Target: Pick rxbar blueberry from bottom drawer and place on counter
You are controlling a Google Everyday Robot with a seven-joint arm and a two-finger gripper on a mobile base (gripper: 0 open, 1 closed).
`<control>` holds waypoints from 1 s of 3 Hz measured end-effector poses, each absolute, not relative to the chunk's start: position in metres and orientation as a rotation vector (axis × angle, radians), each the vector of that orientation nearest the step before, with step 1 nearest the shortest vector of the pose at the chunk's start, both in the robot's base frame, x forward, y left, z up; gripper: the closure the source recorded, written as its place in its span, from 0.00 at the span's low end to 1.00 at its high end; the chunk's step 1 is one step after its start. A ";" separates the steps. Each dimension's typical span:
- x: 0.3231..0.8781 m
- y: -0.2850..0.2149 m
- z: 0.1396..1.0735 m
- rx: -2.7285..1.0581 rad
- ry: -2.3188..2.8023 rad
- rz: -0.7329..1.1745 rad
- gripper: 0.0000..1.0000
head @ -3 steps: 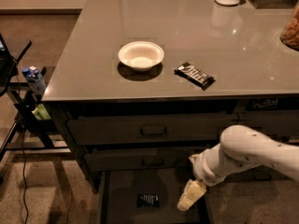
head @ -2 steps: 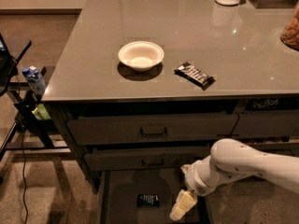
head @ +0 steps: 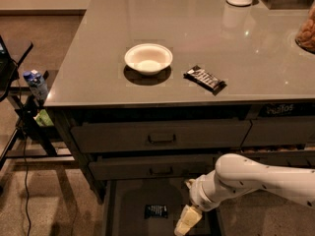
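Overhead, the counter (head: 98, 58) waited; below it the bottom drawer (head: 129, 200) stood open. Low inside, the gripper (head: 187, 222) hung just beside the rxbar blueberry (head: 156, 211), which lay flat on the drawer floor. The gripper was wide open. Descending off-centre could shove the flat bar away.

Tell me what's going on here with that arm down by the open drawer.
The robot's white arm is lowered into the open bottom drawer, with its gripper low over the drawer floor. The rxbar blueberry lies flat on that floor just beside the gripper and apart from it, so it has not been picked up. Up on the counter sit a white bowl and a longer black bar; the blueberry bar has not been placed there yet.
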State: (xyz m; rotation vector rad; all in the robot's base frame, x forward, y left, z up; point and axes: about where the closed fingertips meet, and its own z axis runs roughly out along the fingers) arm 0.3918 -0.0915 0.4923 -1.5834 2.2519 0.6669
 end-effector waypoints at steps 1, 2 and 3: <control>0.381 -0.087 0.464 -1.551 2.259 0.748 0.00; 0.377 -0.083 0.420 -1.506 2.238 0.827 0.00; 0.372 -0.074 0.376 -1.473 2.227 0.915 0.00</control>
